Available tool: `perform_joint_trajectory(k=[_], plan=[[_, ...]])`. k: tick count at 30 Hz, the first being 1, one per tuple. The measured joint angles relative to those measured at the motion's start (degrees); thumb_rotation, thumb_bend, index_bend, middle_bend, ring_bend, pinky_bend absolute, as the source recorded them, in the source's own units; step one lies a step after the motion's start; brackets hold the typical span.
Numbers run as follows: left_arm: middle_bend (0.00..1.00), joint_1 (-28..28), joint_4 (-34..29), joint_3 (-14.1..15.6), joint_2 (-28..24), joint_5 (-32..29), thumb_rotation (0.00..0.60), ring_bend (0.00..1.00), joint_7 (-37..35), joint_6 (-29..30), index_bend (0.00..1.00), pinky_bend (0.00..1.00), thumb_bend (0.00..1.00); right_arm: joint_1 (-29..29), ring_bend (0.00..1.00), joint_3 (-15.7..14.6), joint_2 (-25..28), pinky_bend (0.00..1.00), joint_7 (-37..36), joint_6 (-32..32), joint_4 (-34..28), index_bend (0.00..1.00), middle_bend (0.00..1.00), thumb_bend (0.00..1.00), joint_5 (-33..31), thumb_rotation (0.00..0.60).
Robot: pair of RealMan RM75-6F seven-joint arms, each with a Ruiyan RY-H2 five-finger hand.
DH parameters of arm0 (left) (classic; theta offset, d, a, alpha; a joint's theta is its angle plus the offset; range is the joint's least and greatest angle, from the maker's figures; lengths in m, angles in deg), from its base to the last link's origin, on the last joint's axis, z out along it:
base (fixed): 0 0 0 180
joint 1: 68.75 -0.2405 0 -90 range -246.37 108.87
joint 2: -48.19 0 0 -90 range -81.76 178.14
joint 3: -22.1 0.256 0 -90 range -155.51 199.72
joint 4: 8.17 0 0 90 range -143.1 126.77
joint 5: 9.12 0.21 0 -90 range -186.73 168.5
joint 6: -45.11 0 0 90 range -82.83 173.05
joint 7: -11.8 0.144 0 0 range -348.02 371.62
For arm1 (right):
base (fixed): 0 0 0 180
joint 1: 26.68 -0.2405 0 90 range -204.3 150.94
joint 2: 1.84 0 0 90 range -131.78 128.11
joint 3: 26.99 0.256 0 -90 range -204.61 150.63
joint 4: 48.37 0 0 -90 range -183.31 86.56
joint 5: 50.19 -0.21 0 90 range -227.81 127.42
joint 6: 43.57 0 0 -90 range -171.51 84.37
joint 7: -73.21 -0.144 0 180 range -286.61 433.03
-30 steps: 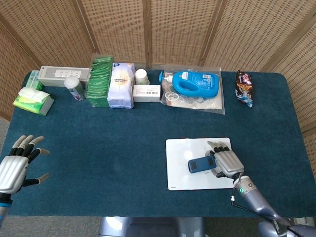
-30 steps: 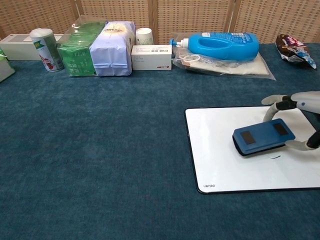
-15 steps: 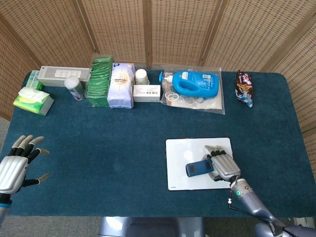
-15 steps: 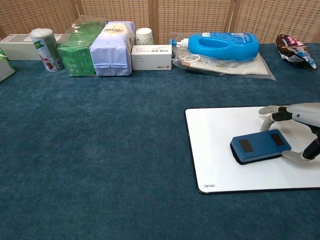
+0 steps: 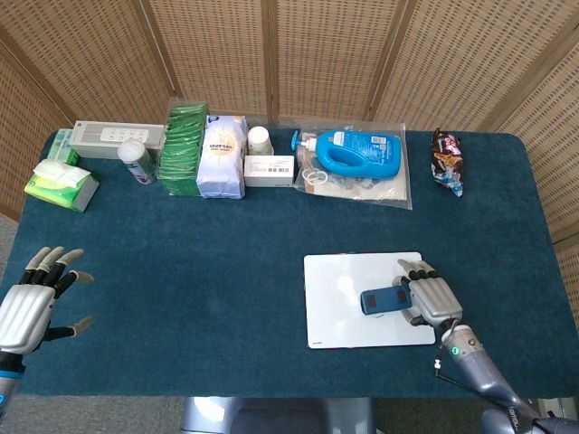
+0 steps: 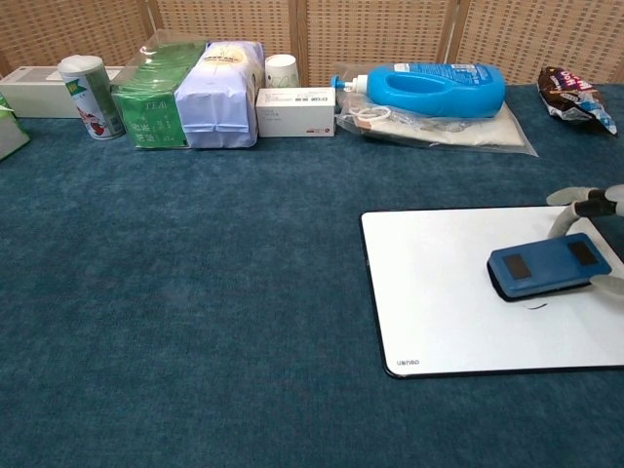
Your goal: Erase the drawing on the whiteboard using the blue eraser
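Blue eraser (image 6: 549, 266) on whiteboard (image 6: 439, 292)

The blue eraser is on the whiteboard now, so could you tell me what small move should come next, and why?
Probably a short stroke toward the robot: the right hand holds the blue eraser flat on the whiteboard, and a small dark mark remains just in front of the eraser's near edge.

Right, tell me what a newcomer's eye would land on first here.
First, the white whiteboard near the table's front right, where the right hand holds the blue eraser flat on it, a small dark mark just beside the eraser. Next, the bright blue bottle lying in the back row of packages.
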Motion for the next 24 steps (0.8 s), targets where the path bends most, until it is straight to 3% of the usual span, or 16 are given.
perform_joint_trajectory(k=[9,24], plan=[[0.15,0.0,0.5,0.1,0.1,0.0,0.6,0.08,-0.6,0.0,0.37,0.0,0.17,-3.4,0.0,3.1,0.1,0.0,0.7,-2.8,-2.4,0.61,0.03,0.38,-2.1,0.6],[0.15,-0.5,0.0,0.3,-0.5,0.1,0.6,0.08,-0.4,0.5,0.37,0.0,0.17,-5.1,0.0,2.8,-5.4,0.0,0.9,-5.5,3.3,0.61,0.03,0.38,-4.5,0.6]])
